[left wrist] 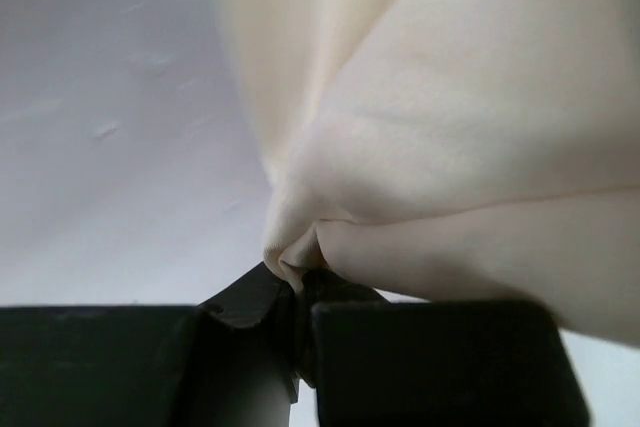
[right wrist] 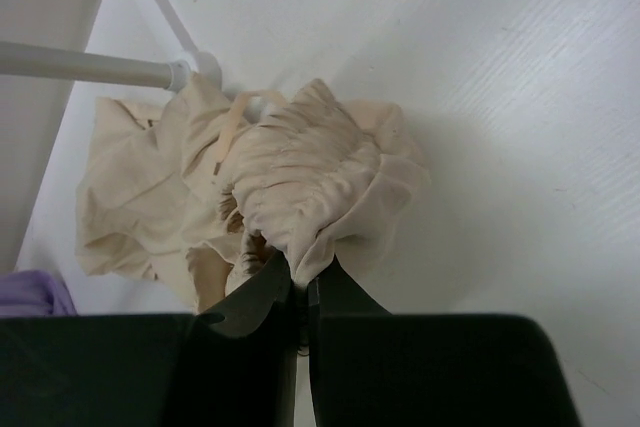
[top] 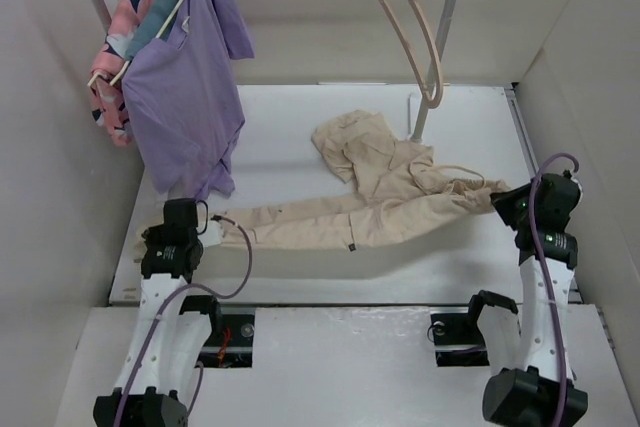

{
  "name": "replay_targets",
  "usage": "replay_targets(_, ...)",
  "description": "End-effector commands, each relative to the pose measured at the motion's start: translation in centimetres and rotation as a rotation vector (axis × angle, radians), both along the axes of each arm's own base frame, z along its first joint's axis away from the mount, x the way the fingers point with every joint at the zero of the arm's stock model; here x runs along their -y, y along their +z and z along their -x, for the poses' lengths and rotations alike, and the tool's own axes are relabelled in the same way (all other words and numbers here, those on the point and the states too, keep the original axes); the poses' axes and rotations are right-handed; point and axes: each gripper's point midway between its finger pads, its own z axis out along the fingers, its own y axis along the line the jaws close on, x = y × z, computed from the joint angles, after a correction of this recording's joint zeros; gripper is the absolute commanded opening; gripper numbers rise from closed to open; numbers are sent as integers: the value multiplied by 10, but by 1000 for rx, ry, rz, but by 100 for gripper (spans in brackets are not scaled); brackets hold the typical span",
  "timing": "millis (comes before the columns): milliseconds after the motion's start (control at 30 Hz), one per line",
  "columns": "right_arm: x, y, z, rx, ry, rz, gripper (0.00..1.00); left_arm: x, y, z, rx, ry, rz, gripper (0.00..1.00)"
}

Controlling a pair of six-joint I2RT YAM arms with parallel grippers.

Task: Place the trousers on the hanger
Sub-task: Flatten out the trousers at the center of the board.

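The beige trousers [top: 380,197] are held stretched above the white table between my two arms, one leg bunched toward the back. My left gripper [top: 205,230] is shut on the end of a trouser leg [left wrist: 300,257] at the left. My right gripper [top: 503,199] is shut on the gathered waistband [right wrist: 310,197] at the right. The pale pink hanger [top: 410,32] hangs by its hook from the rail at the back right, above the trousers and apart from them.
A purple shirt [top: 185,77] and a pink patterned garment [top: 118,37] hang on wooden hangers at the rail's left end. The rail's upright post [top: 440,57] stands behind the trousers. White walls close in left, right and back.
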Motion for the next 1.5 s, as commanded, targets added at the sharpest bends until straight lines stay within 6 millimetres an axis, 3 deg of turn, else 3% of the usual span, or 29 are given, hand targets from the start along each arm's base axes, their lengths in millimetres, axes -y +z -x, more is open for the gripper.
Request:
replay_targets(0,-1,44,-35,176,59,-2,0,-17,81,-44,301,-21,-167,0)
replay_targets(133,2,54,-51,176,77,-2,0,-29,133,-69,420,79,-179,0)
replay_targets(200,6,52,-49,158,65,16,0,-28,132,-66,374,78,-158,0)
replay_targets(300,10,49,-39,149,35,45,0,-20,89,-48,214,47,-116,0)
replay_targets(333,10,37,-34,120,25,39,0,-18,53,-34,113,39,-99,0)
replay_targets(467,12,12,-17,54,-23,35,0,-18,-23,27,-203,24,-126,0)
replay_targets(533,22,9,-7,33,-114,34,0,-14,-33,46,-272,15,-99,1)
replay_targets(567,25,3,3,1,-166,19,0,-12,-37,51,-283,15,-77,10)
replay_targets(600,28,3,11,21,-238,-13,4,-10,-42,62,-326,18,-56,28)
replay_targets(633,32,5,17,29,-288,-17,11,-8,-46,68,-348,12,-46,65)
replay_targets(667,40,3,27,13,-353,-4,20,-8,-47,71,-358,22,-41,75)
replay_targets(700,42,6,33,29,-385,-2,41,-8,-51,76,-365,37,-34,82)
replay_targets(800,55,21,46,42,-489,24,67,-10,-52,76,-355,81,-30,92)
replay_targets(833,58,28,46,61,-509,26,70,-9,-42,68,-332,86,-18,92)
replay_targets(900,66,37,49,64,-550,54,73,-1,-36,58,-300,86,58,93)
replay_targets(933,66,46,47,80,-550,55,75,3,-18,47,-257,85,94,93)
replay_targets(967,68,50,48,83,-550,73,76,8,-14,41,-263,84,132,93)
replay_targets(1000,65,49,44,76,-517,72,76,20,-14,34,-244,76,221,93)
replay_targets(1033,65,63,36,125,-479,97,76,27,-10,30,-237,71,267,93)
replay_targets(1100,63,63,30,106,-416,137,76,47,0,18,-231,42,399,93)
replay_targets(1300,32,55,-8,107,-125,134,75,95,-3,11,-270,50,645,91)
replay_targets(1367,19,51,-16,76,-63,112,82,116,-8,11,-305,17,715,90)
replay_targets(1400,2,53,-23,70,-12,111,92,126,-8,9,-319,26,750,90)
replay_targets(1467,-8,51,-23,51,-47,121,100,156,-7,2,-338,-26,833,90)
